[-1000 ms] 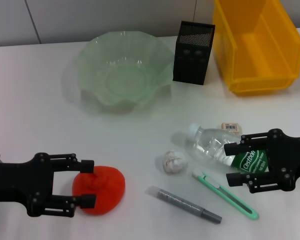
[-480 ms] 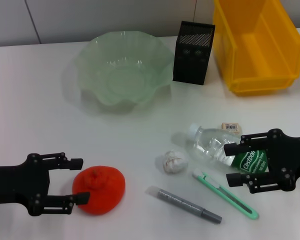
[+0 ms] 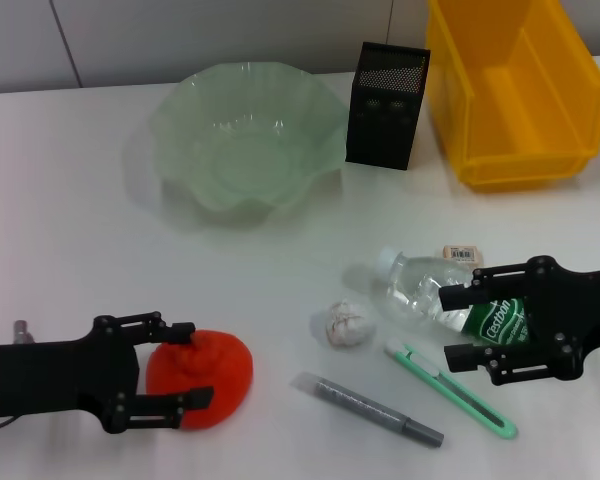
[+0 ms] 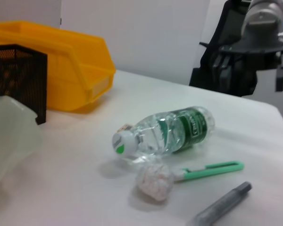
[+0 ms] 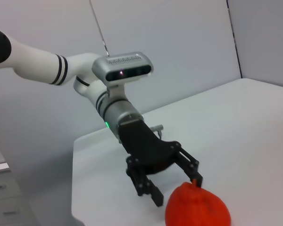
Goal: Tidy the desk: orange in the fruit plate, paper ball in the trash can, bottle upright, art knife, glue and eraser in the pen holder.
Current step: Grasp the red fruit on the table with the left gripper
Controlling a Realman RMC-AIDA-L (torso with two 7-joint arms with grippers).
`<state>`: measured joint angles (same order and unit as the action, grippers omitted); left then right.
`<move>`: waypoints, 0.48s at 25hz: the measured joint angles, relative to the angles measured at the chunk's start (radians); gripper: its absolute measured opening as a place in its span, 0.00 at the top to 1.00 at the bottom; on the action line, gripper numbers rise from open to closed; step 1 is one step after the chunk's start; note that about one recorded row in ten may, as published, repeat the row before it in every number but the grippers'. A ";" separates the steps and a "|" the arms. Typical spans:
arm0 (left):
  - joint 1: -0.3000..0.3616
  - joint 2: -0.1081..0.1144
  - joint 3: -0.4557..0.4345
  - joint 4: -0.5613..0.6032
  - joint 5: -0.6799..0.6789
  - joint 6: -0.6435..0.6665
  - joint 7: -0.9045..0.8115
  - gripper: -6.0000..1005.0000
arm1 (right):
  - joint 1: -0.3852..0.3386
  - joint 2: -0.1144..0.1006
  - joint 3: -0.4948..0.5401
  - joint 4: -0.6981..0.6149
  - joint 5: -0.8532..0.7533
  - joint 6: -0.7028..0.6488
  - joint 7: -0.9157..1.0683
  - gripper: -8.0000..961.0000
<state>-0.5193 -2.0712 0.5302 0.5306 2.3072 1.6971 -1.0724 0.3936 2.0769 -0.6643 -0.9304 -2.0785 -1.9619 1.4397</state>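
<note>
The orange (image 3: 220, 375) lies at the front left of the table. My left gripper (image 3: 193, 365) is open, its fingers straddling the orange's left side; both also show in the right wrist view, the gripper (image 5: 177, 188) and the orange (image 5: 198, 212). The clear bottle (image 3: 415, 290) lies on its side at the front right. My right gripper (image 3: 455, 326) is open well above its green-labelled end. The paper ball (image 3: 345, 323), green art knife (image 3: 450, 390), grey glue stick (image 3: 375, 408) and eraser (image 3: 462, 254) lie near the bottle.
The green glass fruit plate (image 3: 180, 120) stands at the back, with the black mesh pen holder (image 3: 385, 105) to its right. The yellow bin (image 3: 570, 160) stands at the back right. The left wrist view shows the bottle (image 4: 170, 132) and paper ball (image 4: 154, 181).
My left gripper came down lower over the orange, ending slightly further right. My right gripper edged slightly left above the bottle.
</note>
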 joint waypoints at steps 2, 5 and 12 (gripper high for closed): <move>-0.006 0.000 0.003 -0.034 -0.004 -0.040 0.027 0.22 | 0.002 0.000 0.000 0.004 0.000 -0.001 0.000 0.30; -0.007 0.000 0.003 -0.048 -0.004 -0.057 0.040 0.22 | 0.003 0.000 0.000 0.006 0.000 0.000 0.000 0.30; -0.006 -0.002 0.007 -0.063 -0.047 -0.075 0.056 0.22 | 0.004 0.000 0.000 0.010 0.000 0.002 0.000 0.30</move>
<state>-0.5254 -2.0727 0.5369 0.4673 2.2604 1.6225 -1.0164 0.3973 2.0770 -0.6642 -0.9199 -2.0788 -1.9600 1.4396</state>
